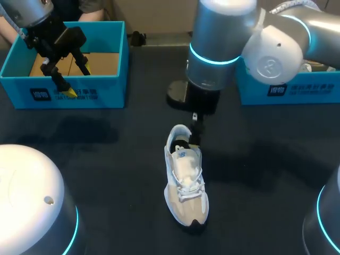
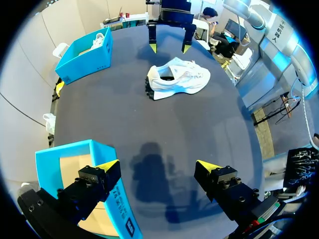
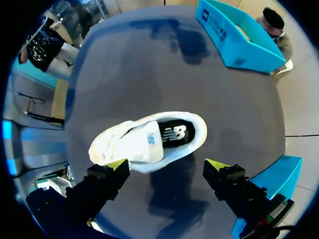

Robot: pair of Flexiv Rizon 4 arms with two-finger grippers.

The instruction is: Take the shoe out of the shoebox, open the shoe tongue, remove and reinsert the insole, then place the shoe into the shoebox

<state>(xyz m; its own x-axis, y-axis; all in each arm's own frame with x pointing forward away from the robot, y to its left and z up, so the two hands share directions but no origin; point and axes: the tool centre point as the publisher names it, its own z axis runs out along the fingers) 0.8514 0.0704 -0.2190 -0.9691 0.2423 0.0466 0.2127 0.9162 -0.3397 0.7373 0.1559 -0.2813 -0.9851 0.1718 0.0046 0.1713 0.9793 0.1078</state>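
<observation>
The dark worktop (image 1: 106, 159) carries a blue shoebox (image 1: 114, 87) at far left and a second box (image 1: 249, 93) at far right. The shoe (image 1: 186, 180) stands on its sole mid-worktop, toe near, outside both. The right pincer (image 3: 167, 167) hangs released over its heel. The left pincer (image 1: 73, 77), also released, hovers over the shoebox.

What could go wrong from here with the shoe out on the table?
1. The shoe lies loose, nothing pinning it; if the open right gripper by its heel tugs the tongue or the black insole, the whole shoe may slide or tip.
2. The open left gripper hangs over the shoebox wall; swinging across to help, a finger might catch it and shove the box.
</observation>
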